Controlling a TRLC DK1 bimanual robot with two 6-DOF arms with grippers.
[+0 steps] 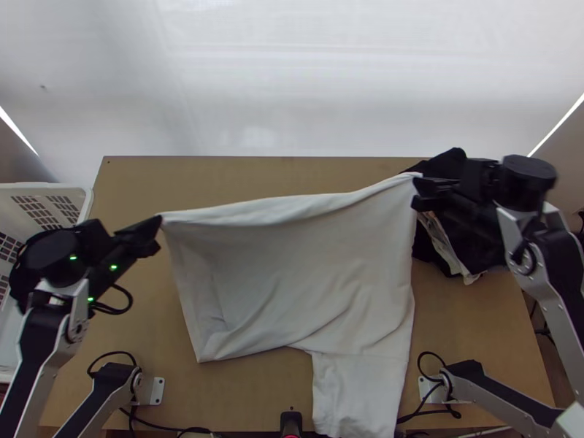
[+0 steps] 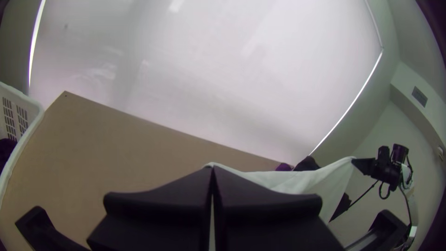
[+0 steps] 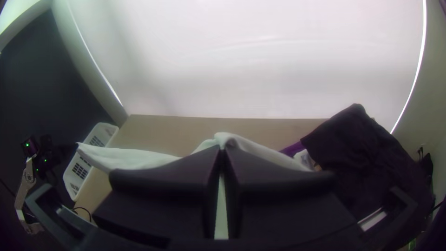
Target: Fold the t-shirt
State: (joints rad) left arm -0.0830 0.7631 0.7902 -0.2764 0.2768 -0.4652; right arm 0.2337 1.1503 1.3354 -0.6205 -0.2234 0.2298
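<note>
Nearest, a narrower part of the white t-shirt [image 1: 306, 277] runs down to the near edge of the wooden table [image 1: 248, 398]; I can't tell whether it is a sleeve or a turned-out bit of the body. Beyond it the body hangs open in a broad, softly creased sheet, its lower left corner pointed and a little doubled in.

Farther up, the top edge is drawn between the two arms in a shallow sag. The left gripper [image 1: 159, 219] has its fingers pressed together on one corner, and the right gripper [image 1: 417, 191] pinches the other, somewhat farther from the near edge. In the left wrist view the cloth slopes up toward the right gripper, so that edge looks to be off the table.

I'd judge this as the straightening stage, with no real fold made. The next move calls for keeping both corners taut, evening them up, and laying the shirt down flat with the near part brought fully onto the table. Set down too far right, it could catch on the dark clothes [image 1: 449, 157] piled there.
</note>
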